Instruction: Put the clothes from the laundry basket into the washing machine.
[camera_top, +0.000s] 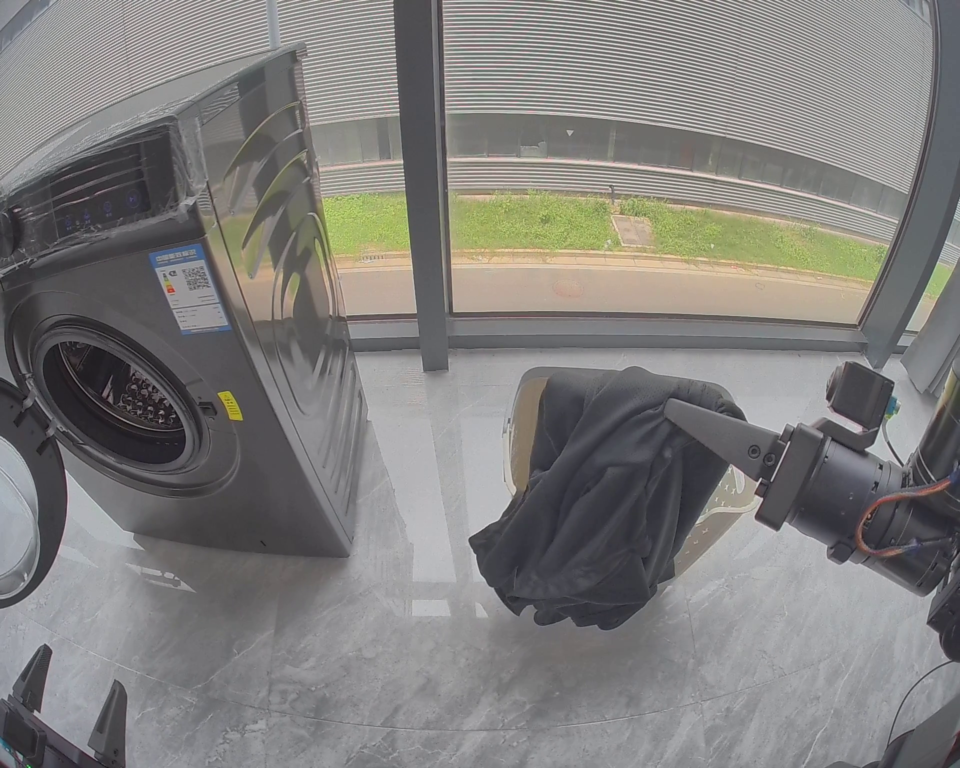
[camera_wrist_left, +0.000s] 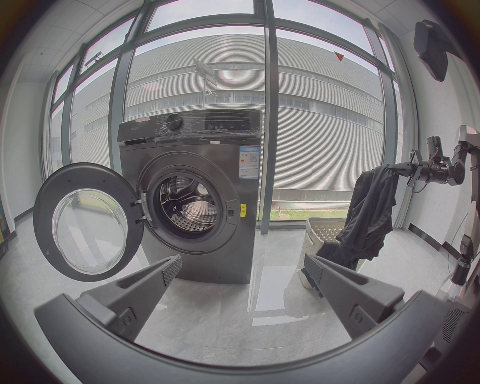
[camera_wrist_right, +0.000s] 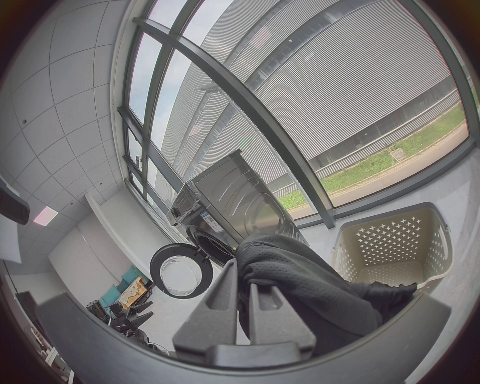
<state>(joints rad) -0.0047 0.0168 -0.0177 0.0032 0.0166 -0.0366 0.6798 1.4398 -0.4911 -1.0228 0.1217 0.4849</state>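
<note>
**Holding a black garment over the laundry basket**

The black garment (camera_top: 600, 500), a soft matte knit with a fine mesh weave, hangs in loose, crumpled folds. The right jaws, two dark tapered wedges, are pressed together on a fold at its top edge. The cloth drapes down from their tips. Its lower folds reach the rim of the laundry basket (camera_wrist_right: 395, 240), a cream plastic tub with rounded corners and star-shaped perforations. The washing machine (camera_top: 200, 300) is a glossy grey metal box. Its round glass-paned door (camera_wrist_left: 85, 222) is swung open, showing the perforated steel drum (camera_wrist_left: 187, 202). The left jaws, spread and empty, hang low over the polished grey marble floor (camera_top: 400, 650).
</note>
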